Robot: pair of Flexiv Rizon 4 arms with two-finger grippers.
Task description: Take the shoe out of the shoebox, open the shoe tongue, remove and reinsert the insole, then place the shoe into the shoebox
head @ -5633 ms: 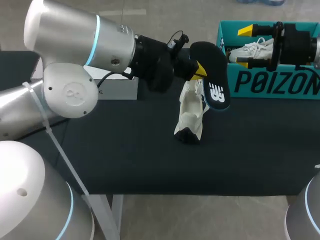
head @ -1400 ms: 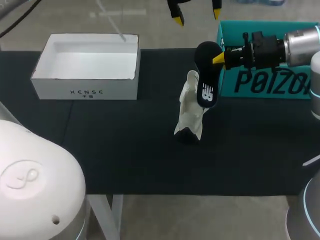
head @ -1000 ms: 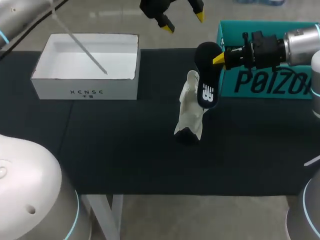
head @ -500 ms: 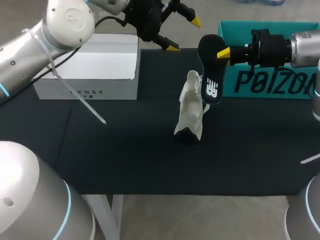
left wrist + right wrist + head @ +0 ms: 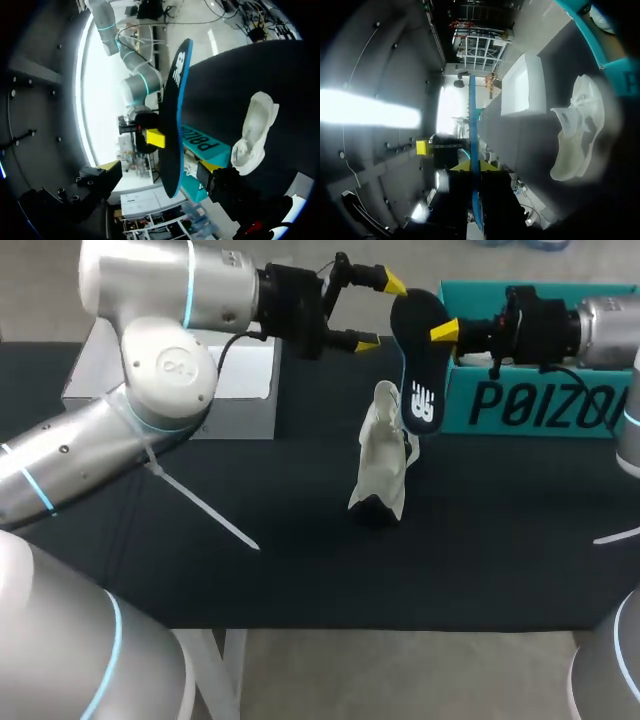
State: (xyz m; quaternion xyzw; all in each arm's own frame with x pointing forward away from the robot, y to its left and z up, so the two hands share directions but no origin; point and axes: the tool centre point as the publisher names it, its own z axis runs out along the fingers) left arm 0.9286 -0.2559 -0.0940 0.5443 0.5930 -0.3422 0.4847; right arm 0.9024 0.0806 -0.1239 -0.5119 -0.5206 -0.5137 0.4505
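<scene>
My right gripper (image 5: 447, 333) is shut on a black insole (image 5: 419, 360), which hangs on edge above the white shoe (image 5: 383, 465). The shoe lies on the dark table, just left of the teal shoebox (image 5: 540, 400). My left gripper (image 5: 380, 312) is open beside the insole's upper end, not touching it. In the left wrist view the insole (image 5: 172, 120) stands ahead of the left gripper (image 5: 160, 175), between its spread fingers, with the shoe (image 5: 255, 130) off to one side. In the right wrist view the insole (image 5: 473, 145) shows edge-on in the right gripper (image 5: 472, 167), beside the shoe (image 5: 577, 135).
A white open box (image 5: 240, 380) sits at the back left, partly hidden behind my left arm (image 5: 160, 350). Something white (image 5: 475, 358) shows inside the teal shoebox's left end. The table's front edge runs below the shoe.
My left arm has swung in from the back, bringing its open gripper down next to the insole. The right gripper has raised the insole slightly. The shoe has not moved.
</scene>
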